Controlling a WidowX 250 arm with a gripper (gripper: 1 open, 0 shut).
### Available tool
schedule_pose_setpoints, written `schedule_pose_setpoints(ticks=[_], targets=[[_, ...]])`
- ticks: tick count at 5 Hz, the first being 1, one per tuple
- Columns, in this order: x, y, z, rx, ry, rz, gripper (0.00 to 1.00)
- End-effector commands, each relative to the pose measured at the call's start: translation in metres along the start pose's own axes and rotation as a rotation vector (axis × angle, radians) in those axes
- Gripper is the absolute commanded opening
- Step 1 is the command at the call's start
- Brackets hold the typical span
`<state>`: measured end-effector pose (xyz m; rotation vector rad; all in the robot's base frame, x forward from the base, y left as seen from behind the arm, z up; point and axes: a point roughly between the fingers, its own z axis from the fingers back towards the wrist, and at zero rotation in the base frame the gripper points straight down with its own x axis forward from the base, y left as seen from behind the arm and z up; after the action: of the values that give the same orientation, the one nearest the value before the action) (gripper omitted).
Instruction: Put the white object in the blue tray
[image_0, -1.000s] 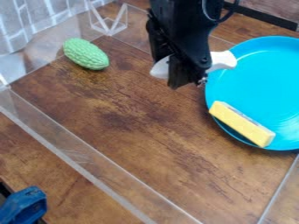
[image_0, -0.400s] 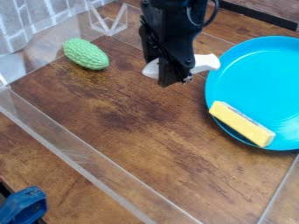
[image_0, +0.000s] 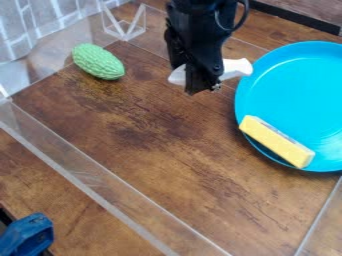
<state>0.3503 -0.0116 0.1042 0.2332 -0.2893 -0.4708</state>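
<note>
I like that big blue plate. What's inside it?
The blue tray holds only a yellow sponge near its front edge. The rest looks bare, though its right part is out of view.

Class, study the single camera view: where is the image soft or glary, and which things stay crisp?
Camera view: the black gripper looks slightly soft; pale glare streaks the clear plastic wall at lower left; the round bright-blue plastic tray, yellow rectangular sponge block and green bumpy oval toy stay fairly crisp.
</note>
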Motion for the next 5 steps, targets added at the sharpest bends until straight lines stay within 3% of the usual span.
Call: schedule_pose_setpoints(ticks=[1, 5], targets=[[0.009, 0.016, 0.008, 0.037, -0.051, 0.017, 0.0], [0.023, 0.035, -0.016, 0.082, -0.074, -0.021, 0.0]])
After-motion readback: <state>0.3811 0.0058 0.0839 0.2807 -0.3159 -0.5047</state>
